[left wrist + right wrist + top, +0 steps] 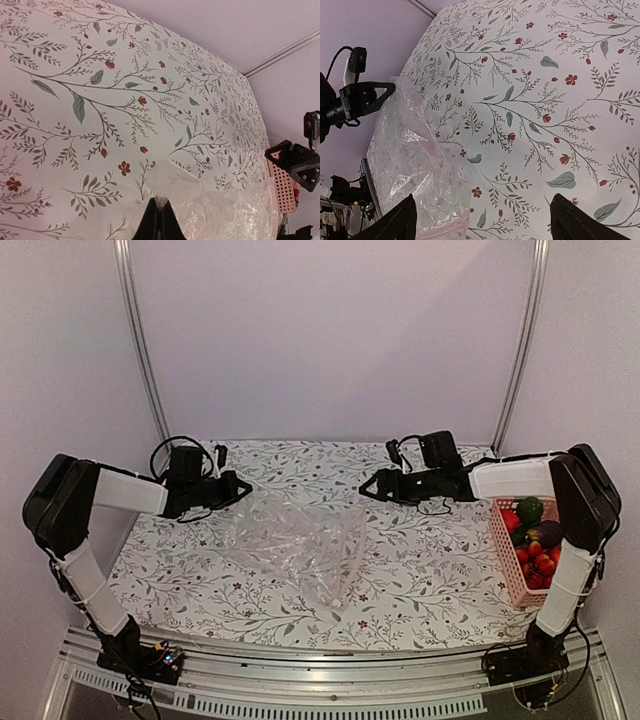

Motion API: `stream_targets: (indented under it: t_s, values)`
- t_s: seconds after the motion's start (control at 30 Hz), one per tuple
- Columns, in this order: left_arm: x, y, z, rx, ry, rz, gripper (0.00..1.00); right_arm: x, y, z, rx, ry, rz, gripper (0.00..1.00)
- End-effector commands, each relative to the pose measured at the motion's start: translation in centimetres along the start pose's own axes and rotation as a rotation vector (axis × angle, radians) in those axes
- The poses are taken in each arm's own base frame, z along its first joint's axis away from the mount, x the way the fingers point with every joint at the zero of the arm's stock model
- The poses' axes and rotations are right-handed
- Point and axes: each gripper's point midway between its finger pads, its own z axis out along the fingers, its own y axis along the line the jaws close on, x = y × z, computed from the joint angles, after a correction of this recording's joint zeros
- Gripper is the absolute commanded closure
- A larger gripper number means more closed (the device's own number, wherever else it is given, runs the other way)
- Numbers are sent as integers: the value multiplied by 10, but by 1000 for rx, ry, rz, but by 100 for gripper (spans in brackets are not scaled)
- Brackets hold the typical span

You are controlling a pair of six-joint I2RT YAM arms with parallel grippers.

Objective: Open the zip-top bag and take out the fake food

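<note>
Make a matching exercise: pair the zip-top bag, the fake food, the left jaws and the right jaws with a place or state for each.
Things:
1. zip-top bag
2. fake food
3. left jaws
4. right jaws

Places or states:
A. wide open, holding nothing
B. in the pink basket at the table's right edge
C. lying crumpled in the middle of the table
D. shut on an edge of the clear plastic

Pairs: 1-C, 2-B, 3-D, 4-A

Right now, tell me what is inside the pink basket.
The fake food: red, dark green and dark purple pieces. The right arm covers part of the pink basket, so the rest is hidden.
</note>
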Motion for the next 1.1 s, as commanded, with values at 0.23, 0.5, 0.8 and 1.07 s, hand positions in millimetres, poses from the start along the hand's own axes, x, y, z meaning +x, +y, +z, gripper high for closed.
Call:
stream_targets:
  t_s: [0.23,0.5,0.8,1.07]
  values:
    - [-8,-18,-7,52,-53,30,100,36,25,35,-172,118,43,31]
    - [-7,-18,-8,55,-59,30,100,44,26,37,-201,145,35,65]
    - [-20,-18,-34,182,-78,4,81,40,37,18,-209,105,-96,100]
    - [-32,-16,-62,388,-129,-74,43,38,58,-11,-263,40,-305,100]
